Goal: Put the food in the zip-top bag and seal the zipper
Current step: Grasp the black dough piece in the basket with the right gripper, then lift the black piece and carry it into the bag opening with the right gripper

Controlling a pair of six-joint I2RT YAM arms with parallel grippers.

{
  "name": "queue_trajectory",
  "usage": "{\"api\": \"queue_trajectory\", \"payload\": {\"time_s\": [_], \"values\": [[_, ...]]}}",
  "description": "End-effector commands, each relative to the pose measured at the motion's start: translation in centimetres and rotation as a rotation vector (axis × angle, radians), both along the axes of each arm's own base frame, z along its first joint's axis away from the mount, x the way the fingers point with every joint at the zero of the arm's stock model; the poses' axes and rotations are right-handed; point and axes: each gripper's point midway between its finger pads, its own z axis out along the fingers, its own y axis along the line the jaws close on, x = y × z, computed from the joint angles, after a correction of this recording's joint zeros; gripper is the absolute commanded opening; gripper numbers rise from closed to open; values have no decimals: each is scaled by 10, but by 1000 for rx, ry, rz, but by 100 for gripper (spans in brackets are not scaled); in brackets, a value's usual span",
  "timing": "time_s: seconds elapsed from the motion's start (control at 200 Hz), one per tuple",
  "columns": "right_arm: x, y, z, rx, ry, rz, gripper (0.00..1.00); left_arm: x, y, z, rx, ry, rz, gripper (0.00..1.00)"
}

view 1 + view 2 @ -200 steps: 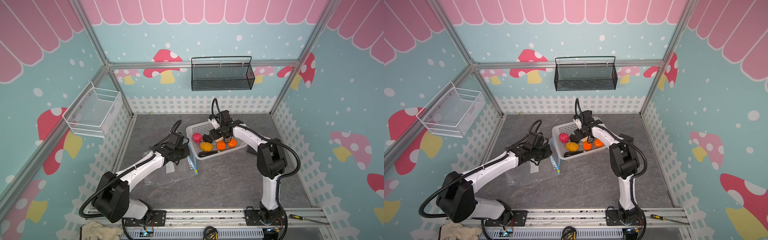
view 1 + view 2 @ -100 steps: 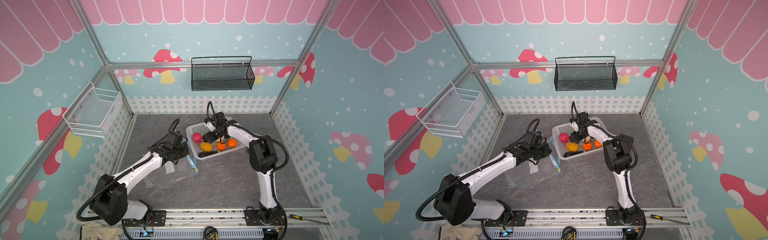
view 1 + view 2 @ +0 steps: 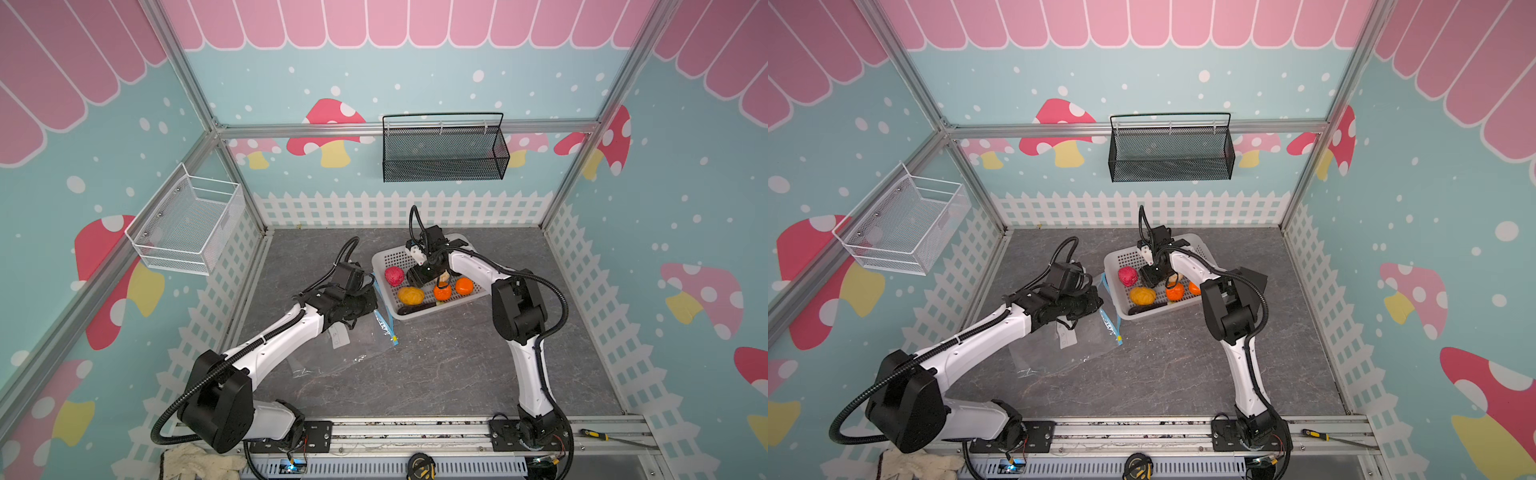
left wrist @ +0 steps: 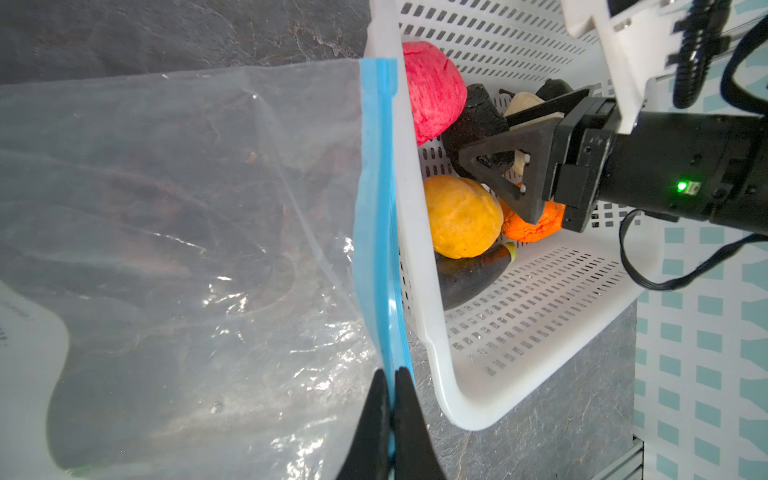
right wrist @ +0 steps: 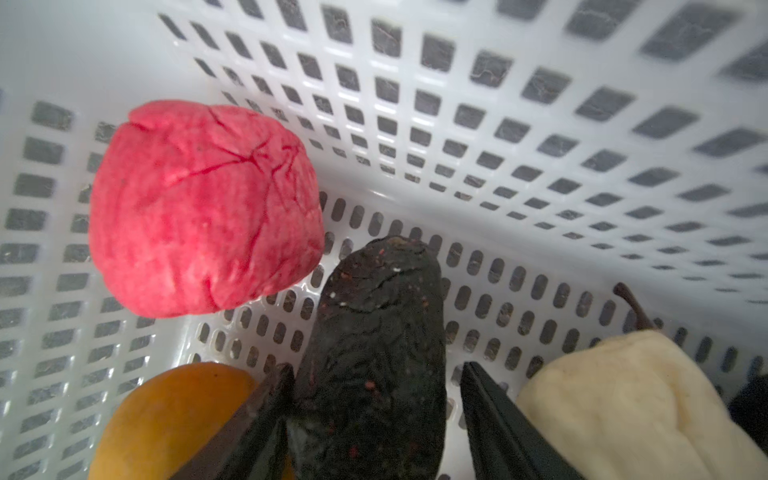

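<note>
The left gripper (image 4: 390,415) is clamping tight on the zipper (image 4: 376,208), with both fingers squeezing the light-blue strip between them. The zip-top bag (image 4: 187,208) is crinkled, with its zipper edge held up off the gray table (image 3: 436,365). Its white label (image 3: 338,336) is showing beside the left wrist, and the small yellow tab (image 3: 395,340) is sitting at the strip's near end in a top view. The zipper edge is running just beside the outer wall of the white perforated basket (image 4: 465,411); can't tell if they're touching.

The right gripper (image 5: 376,368) is hanging inside the basket, jaws spread and straddling 1 black lump (image 5: 374,311). 1 finger is touching the lump's side and the other is standing just off it, so nothing is being held.

All the visible food is sitting in the basket:
- The pink-red piece (image 5: 203,208) is lying near the lump, toward the bag side.
- The yellow-orange piece (image 5: 174,415) is pressing against 1 finger.
- The cream piece (image 5: 623,399), with a brown stem, is sitting just beside the other finger.
- The 2 bright orange pieces (image 3: 442,292) (image 3: 464,286) are showing next to each other in both top views.
- The long dark green-tipped piece (image 3: 415,309) is lying along the basket's near wall.
</note>
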Motion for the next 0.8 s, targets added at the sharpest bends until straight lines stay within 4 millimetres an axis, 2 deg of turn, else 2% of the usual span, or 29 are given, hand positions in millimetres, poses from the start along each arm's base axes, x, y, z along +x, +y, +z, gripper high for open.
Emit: {"api": "queue_trajectory", "payload": {"time_s": [0.0, 0.36, 0.665, 0.795], "values": [[-1, 1, -10, -24, 22, -6, 61, 1, -1, 14, -20, -40, -11, 0], [1, 1, 8, 7, -13, -36, 50, 4, 4, 17, -28, -45, -1, 0], [-6, -9, 53, 164, -66, -70, 46, 5, 6, 27, -41, -71, -2, 0], [-13, -8, 81, 262, -117, -57, 46, 6, 5, 28, -36, -76, -17, 0]]}}
